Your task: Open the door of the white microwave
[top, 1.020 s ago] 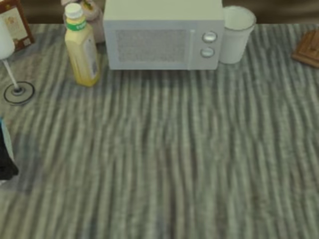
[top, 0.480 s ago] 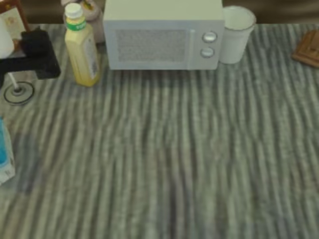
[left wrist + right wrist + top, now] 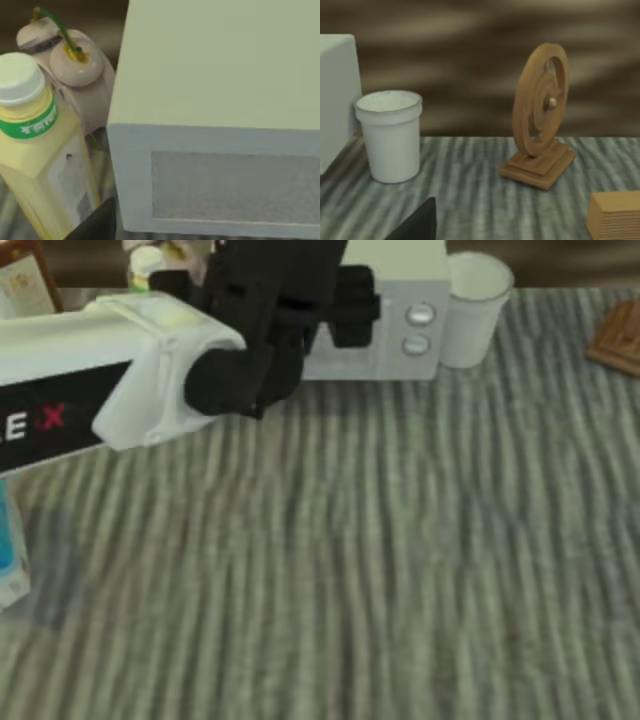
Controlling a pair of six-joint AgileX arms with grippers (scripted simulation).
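The white microwave stands at the back middle of the table, two grey knobs on its right front panel. My left arm reaches in from the left, and my left gripper hangs open in front of the door, covering most of it in the top view. In the left wrist view the door with its grey mesh window lies flush against the white microwave. One black fingertip sits just outside the door's left edge. My right arm is parked out of the top view; its fingertip hovers above the table.
A yellow bottle and a pale figurine stand close to the microwave's left side. A white cup touches its right side. A wooden wheel ornament and a wooden block are at the far right. A blue carton sits at the left edge.
My left arm has swung from the table's left edge up to the microwave front. It now hides the bottle, the wine glass and most of the door.
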